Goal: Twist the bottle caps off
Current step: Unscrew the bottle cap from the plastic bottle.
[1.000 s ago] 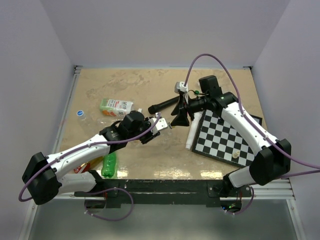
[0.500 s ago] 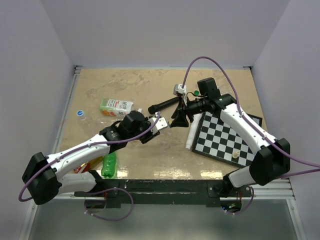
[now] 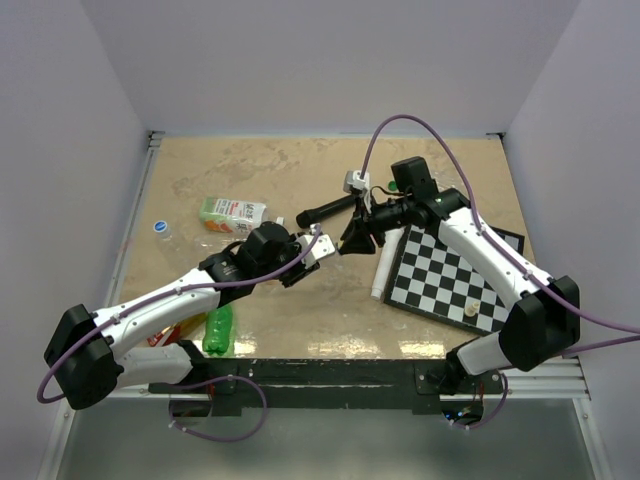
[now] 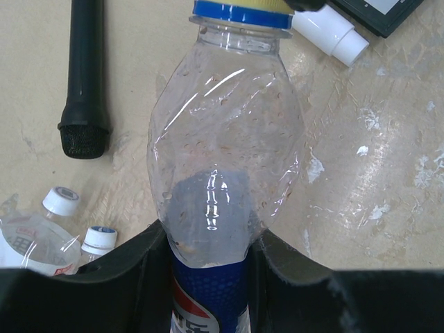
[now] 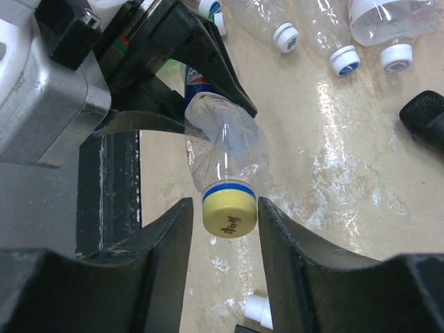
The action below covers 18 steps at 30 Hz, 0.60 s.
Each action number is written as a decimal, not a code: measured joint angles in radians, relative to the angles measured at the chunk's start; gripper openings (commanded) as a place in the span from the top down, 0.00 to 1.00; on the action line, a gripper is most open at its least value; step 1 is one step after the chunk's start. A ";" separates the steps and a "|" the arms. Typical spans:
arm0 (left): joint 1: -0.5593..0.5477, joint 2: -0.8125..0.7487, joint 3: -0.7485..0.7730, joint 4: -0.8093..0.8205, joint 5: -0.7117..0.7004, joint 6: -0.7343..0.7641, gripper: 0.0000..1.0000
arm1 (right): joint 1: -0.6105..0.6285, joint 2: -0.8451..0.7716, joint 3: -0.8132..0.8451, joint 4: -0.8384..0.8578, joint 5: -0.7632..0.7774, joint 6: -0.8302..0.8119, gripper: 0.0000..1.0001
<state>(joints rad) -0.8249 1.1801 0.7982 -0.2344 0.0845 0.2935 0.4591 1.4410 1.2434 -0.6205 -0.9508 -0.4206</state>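
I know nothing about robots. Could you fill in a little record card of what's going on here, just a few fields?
Held thing: clear bottle with a blue label, held off the table
Holder: left gripper, shut on the bottle's lower body
Cap: yellow cap, on the bottle
Other arm: right gripper, one finger on each side of the cap; firm grip not clear
Lying on the table: black microphone, chessboard, green bottle
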 measured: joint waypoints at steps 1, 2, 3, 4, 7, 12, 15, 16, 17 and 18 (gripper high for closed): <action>0.000 0.000 0.000 0.000 -0.003 0.000 1.00 | 0.001 0.000 0.000 -0.001 0.000 0.002 0.51; 0.000 0.000 0.000 0.001 -0.005 -0.002 1.00 | 0.002 0.000 0.000 -0.001 0.000 0.002 0.51; 0.000 0.000 0.000 0.001 -0.008 -0.003 1.00 | 0.005 0.000 0.000 -0.002 0.000 0.001 0.51; 0.000 0.000 0.000 0.000 -0.010 -0.004 1.00 | 0.006 0.001 0.000 -0.001 0.001 0.000 0.55; 0.000 0.000 0.000 0.000 -0.011 -0.006 1.00 | 0.008 0.011 0.000 -0.001 0.003 -0.003 0.64; 0.000 0.000 0.000 -0.008 -0.012 -0.005 1.00 | 0.012 0.019 0.000 -0.007 0.014 -0.017 0.92; 0.000 0.000 0.000 -0.018 -0.011 -0.005 1.00 | 0.014 0.023 0.000 -0.014 0.015 -0.036 0.99; 0.000 0.000 0.000 -0.019 -0.012 -0.005 1.00 | 0.015 0.023 0.000 -0.018 0.014 -0.044 1.00; 0.000 0.000 0.000 -0.020 -0.012 -0.004 1.00 | 0.015 0.025 0.002 -0.023 0.013 -0.053 1.00; 0.000 0.000 0.000 -0.021 -0.011 -0.002 1.00 | 0.016 0.026 0.004 -0.028 0.013 -0.064 1.00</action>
<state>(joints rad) -0.8253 1.1801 0.7982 -0.2554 0.0731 0.2913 0.4755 1.4673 1.2472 -0.6487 -0.9379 -0.4850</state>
